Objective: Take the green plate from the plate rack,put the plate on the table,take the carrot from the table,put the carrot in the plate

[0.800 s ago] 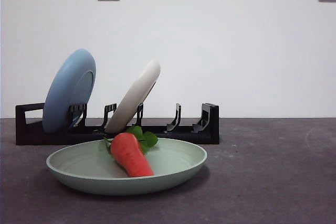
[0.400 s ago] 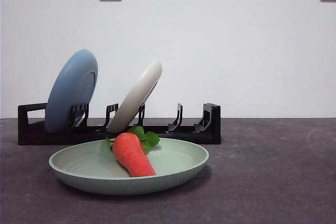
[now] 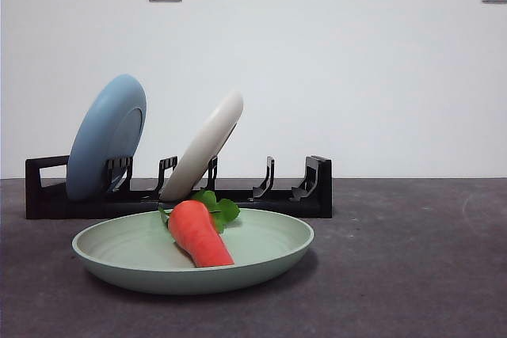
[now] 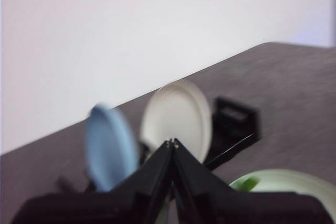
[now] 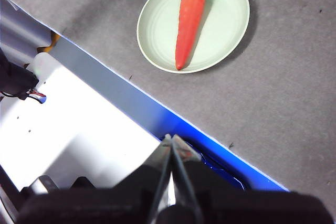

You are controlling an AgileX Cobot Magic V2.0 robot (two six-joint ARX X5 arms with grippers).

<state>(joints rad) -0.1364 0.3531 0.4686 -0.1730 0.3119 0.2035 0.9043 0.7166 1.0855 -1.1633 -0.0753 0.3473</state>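
Orange-red moulded plastic, by its look, forms the carrot, which lies inside the green plate with its tapered tip toward the front camera and its green leaves at the far, thick end. The plate sits flat on the dark grey worktop, just in front of the plate rack. The rack holds a light blue plate and a cream-white plate, both leaning in their slots.

Left hand: jaws pressed together, empty, raised short of the rack and clear of everything. Right hand: jaws pressed together, empty, held well back over the worktop's near edge, apart from the plate.

Assessment: both placements appear complete; no further step looks outstanding.

Handling judgement, carrot: likely light, hollow and stiff, with a smooth skin that could slip along its taper. The best hold would be across the thicker half of the body, just below the leaves, where the sides run closest to parallel. The leaves look thin and flexible and would make a poor grip.

Handling judgement, plate: matte, rigid, probably light and not brittle. Lying flat, only the raised rim offers a pinch, and a one-sided hold there would tend to tilt the plate and roll the carrot.
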